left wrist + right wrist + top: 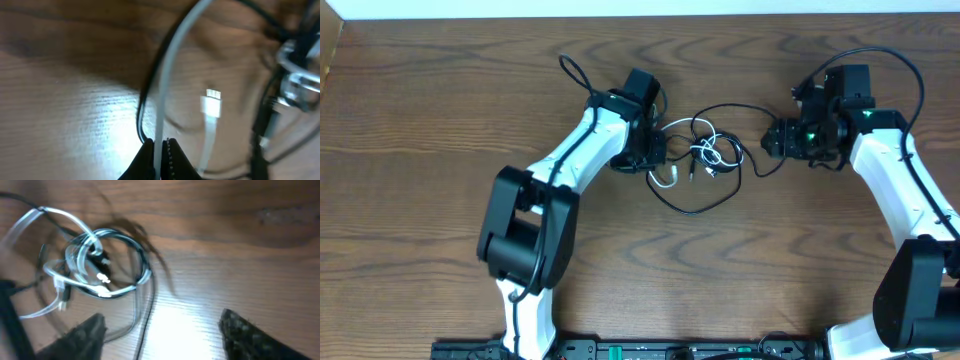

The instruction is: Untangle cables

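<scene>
Left gripper (160,146): I see its jaws pinched on the thin white cable (170,60), with the thin black cable (140,117) running just beside it.
Right gripper (162,317): jaws spread wide, nothing between them.
Cables: I see both tangled in small loops mid-way between my grippers on the brown wooden table (420,150).

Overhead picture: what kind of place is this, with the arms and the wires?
Probably a robot lab or test bench: a left arm and a right arm, white and black machines, reach over a wooden table, with a white cable and a black cable tangled between them.
</scene>
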{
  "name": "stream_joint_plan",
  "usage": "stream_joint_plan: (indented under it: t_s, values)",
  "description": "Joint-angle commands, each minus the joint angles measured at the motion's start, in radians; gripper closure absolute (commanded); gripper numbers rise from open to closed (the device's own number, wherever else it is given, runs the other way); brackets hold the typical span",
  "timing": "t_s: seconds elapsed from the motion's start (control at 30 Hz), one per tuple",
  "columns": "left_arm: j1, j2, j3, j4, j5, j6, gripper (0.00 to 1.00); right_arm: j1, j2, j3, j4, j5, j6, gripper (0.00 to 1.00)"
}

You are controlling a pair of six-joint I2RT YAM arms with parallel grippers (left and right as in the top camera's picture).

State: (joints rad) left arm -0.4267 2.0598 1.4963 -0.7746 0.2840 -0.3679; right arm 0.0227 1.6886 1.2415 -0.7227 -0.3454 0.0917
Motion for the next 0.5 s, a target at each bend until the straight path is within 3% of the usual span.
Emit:
stream_joint_plan:
  t_s: [0.0, 0.2, 0.47]
  values:
    - [0.005, 0.035, -0.008, 0.003, -0.016, -0.072, 0.92, -0.001, -0.006, 0.085, 0.012, -0.18, -0.064, 0.23]
    - [0.005, 0.05, -0.008, 0.006, -0.015, -0.091, 0.92, 0.009, -0.006, 0.203, 0.089, -0.184, -0.024, 0.23]
    - [0.006, 0.014, -0.006, 0.007, -0.014, -0.052, 0.93, 0.039, -0.006, 0.212, 0.2, -0.208, -0.003, 0.26]
